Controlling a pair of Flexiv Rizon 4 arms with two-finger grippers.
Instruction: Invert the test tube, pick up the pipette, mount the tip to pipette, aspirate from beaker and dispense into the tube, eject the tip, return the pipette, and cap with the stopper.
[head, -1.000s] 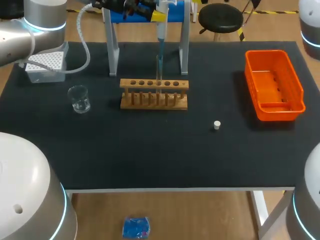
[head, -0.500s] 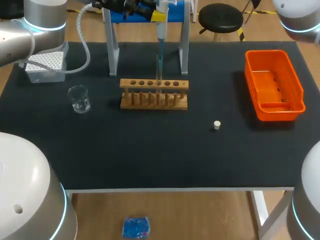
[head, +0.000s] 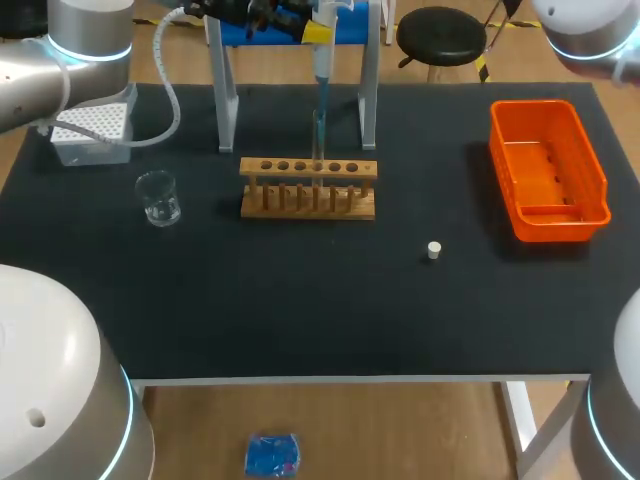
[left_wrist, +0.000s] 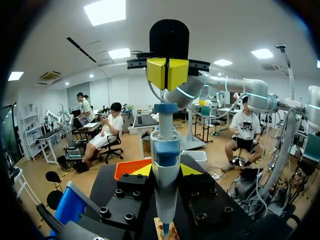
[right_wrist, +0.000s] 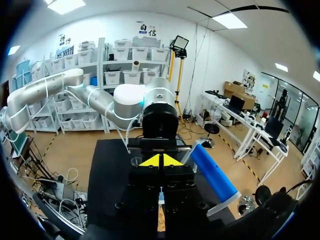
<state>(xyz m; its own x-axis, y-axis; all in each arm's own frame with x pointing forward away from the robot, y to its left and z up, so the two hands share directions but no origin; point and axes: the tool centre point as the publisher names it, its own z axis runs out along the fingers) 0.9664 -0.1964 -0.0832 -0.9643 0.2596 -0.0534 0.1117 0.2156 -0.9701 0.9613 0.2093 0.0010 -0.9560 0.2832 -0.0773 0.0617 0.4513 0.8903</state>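
The pipette (head: 322, 55) is held upright at the far middle of the desk (head: 300, 300), clamped between the fingers of the left end effector (left_wrist: 164, 171). Its tip (head: 321, 105) is seen running down into the tube (head: 318, 140), which stands upright in the rack (head: 308, 190). The right end effector (right_wrist: 160, 161) is shown with its fingers together and nothing between them; in the left wrist view it is lined up over the plunger (left_wrist: 165, 107) but apart from it. Dispensing is judged to be the step in hand. For a clean job, the plunger should be met squarely by the closed fingertips and pressed straight down along the pipette's axis, slowly and to the full stop, so that no sideways load is put on the clamp. The pipette should be kept plumb, the tip inside the tube mouth, and no push passed into the rack. A skewed press could tilt the tip against the glass or slip off the plunger. The beaker (head: 158, 197) is left of the rack, and the stopper (head: 434, 250) lies nearer, to the right.
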